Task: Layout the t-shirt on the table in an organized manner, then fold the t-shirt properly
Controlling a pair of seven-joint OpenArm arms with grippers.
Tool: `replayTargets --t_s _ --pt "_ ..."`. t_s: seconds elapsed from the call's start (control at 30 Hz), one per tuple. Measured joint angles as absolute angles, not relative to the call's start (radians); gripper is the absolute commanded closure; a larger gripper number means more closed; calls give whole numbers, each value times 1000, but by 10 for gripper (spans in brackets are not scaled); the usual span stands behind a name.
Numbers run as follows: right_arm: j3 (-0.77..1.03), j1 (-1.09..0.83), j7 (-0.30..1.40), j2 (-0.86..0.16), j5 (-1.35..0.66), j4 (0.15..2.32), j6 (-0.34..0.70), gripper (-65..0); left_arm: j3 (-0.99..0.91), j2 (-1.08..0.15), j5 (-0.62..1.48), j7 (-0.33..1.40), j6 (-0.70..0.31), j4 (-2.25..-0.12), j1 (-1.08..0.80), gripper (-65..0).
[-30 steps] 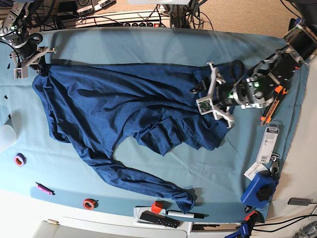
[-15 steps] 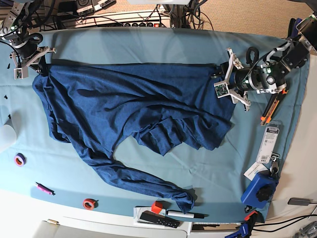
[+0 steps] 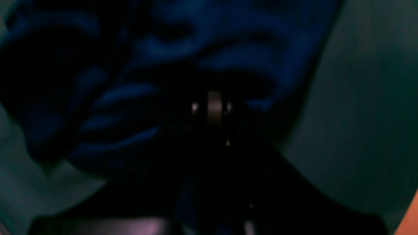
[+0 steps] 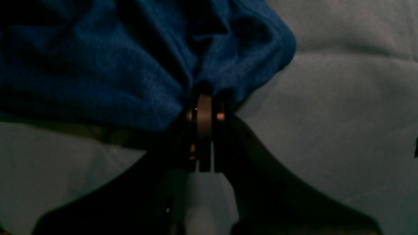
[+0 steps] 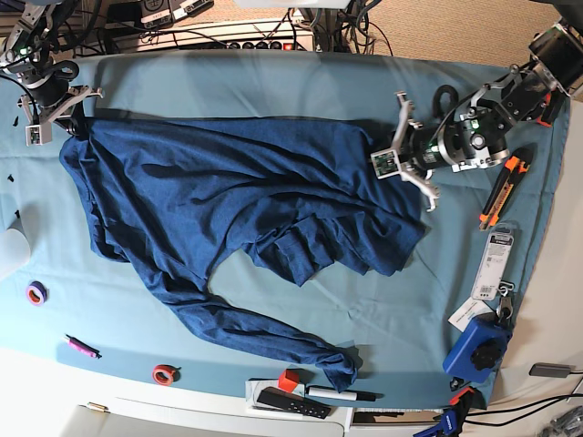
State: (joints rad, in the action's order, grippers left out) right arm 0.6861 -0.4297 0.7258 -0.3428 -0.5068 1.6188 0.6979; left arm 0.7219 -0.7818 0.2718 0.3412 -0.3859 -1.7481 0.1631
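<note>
Here, t-shirt [image 5: 246, 196] stretched between both jaws (each pinching an edge)

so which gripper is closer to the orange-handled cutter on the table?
Left. The left gripper is at the t-shirt's corner, the same end of the table as the cutter. The right gripper is at the opposite end.

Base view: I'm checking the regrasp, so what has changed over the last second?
The left end effector pulled back toward the table's right end, returned and shut on the t-shirt's far right corner. The right end effector stayed shut on the shirt's other far corner. The rest lies unchanged.
</note>
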Motion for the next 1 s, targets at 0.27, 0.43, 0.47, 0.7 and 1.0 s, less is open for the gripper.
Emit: replayTargets --t_s 0.27,0.43,0.47,0.7,1.0 --pt "686 -430 726 -343 -506 1619 698 0 560 -708 359 344 -382 -2008 166 0" --pt "686 -430 726 -343 -506 1619 698 0 503 -652 425 363 -384 -2126 182 0" --pt "686 -430 726 -343 -506 1619 698 0 503 -642 432 366 -393 -2134 186 0" --pt "686 -429 726 -343 -506 1619 698 0 503 -590 470 371 -422 -2136 199 0" --pt "686 -429 725 -308 -507 1619 698 0 504 -571 355 355 -310 -2121 438 0"
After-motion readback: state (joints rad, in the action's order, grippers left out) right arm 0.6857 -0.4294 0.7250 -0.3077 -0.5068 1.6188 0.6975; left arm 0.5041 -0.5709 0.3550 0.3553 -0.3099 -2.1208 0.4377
